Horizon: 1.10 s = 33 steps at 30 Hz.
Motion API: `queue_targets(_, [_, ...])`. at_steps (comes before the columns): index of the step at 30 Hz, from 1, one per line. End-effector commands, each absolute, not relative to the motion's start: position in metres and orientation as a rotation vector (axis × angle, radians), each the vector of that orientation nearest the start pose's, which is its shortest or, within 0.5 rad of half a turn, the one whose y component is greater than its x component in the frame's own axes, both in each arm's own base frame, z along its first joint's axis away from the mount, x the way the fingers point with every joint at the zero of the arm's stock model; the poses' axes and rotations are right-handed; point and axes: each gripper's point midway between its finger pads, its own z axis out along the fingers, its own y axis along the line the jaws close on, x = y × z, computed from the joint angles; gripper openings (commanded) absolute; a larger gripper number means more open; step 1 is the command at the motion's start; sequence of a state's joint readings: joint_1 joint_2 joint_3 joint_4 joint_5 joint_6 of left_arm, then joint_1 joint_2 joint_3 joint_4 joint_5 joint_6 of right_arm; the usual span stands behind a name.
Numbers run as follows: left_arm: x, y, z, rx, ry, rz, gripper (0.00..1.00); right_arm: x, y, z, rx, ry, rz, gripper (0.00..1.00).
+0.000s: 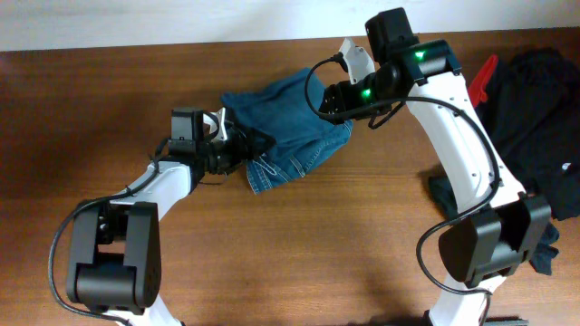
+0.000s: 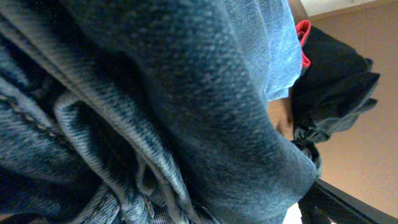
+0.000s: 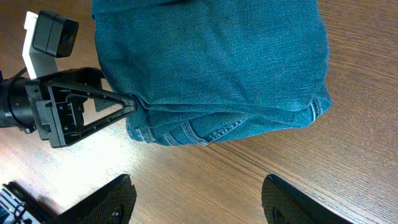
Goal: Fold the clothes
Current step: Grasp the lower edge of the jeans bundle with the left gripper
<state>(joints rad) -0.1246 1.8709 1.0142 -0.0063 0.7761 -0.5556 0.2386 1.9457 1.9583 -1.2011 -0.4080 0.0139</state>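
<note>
Shows the jeans [image 1: 290, 127] folded into a thick bundle on the wooden worktop [image 1: 317, 235], toward its far edge, with hems and pale seam stitching turned to the near side. Finds the left fingers [image 3: 93, 109] spread wide, one tip pressed into the bundle's left edge, and denim filling the left wrist view. Has the right fingers [image 3: 112, 199] apart as well, clamped on nothing, held high over the bundle's right part. Places a dark heap of clothing [image 1: 544, 118] with a red piece [image 1: 485, 77] at the worktop's right end, well apart.
</note>
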Motion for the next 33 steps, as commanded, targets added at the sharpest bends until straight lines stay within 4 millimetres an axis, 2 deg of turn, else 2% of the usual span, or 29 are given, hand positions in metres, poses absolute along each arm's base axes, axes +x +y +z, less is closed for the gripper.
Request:
queue_targets(1, [0.406, -0.185, 0.095, -0.135, 2.429, -1.389, 0.99, 0.417, 0.169, 0.217, -0.429, 2.691, 0.625, 0.70])
queue_targets(4, [0.405, -0.182, 0.103, -0.129, 2.410, -1.420, 0.99, 0.417, 0.169, 0.217, -0.429, 2.691, 0.625, 0.70])
queue_targets(7, [0.409, -0.156, 0.114, -0.210, 2.393, -1.397, 0.99, 0.417, 0.169, 0.217, -0.429, 2.692, 0.625, 0.70])
queue_targets(8, [0.413, -0.139, 0.122, -0.248, 2.367, -1.377, 0.99, 0.416, 0.169, 0.217, -0.429, 2.694, 0.625, 0.70])
queue_targets(10, [0.415, -0.133, 0.123, -0.263, 2.358, -1.366, 0.99, 0.416, 0.169, 0.217, -0.435, 2.693, 0.624, 0.70])
queue_targets(12, [0.413, -0.133, 0.116, -0.278, 2.386, -1.341, 0.99, 0.416, 0.169, 0.216, -0.448, 2.691, 0.621, 0.70])
queue_targets(17, [0.394, -0.124, 0.070, -0.436, 2.595, -1.094, 0.99, 0.414, 0.169, 0.215, -0.446, 2.701, 0.622, 0.70])
queue_targets(19, [0.395, -0.125, 0.066, -0.436, 2.598, -1.078, 0.99, 0.413, 0.169, 0.215, -0.457, 2.702, 0.620, 0.70])
queue_targets(24, [0.416, -0.128, 0.060, -0.379, 2.528, -1.091, 0.99, 0.412, 0.168, 0.215, -0.460, 2.704, 0.619, 0.70])
queue_targets(26, [0.420, -0.135, 0.058, -0.340, 2.504, -1.127, 0.99, 0.413, 0.168, 0.215, -0.460, 2.704, 0.619, 0.70])
queue_targets(33, [0.424, -0.146, 0.043, -0.330, 2.511, -1.145, 0.99, 0.412, 0.168, 0.215, -0.469, 2.704, 0.617, 0.69])
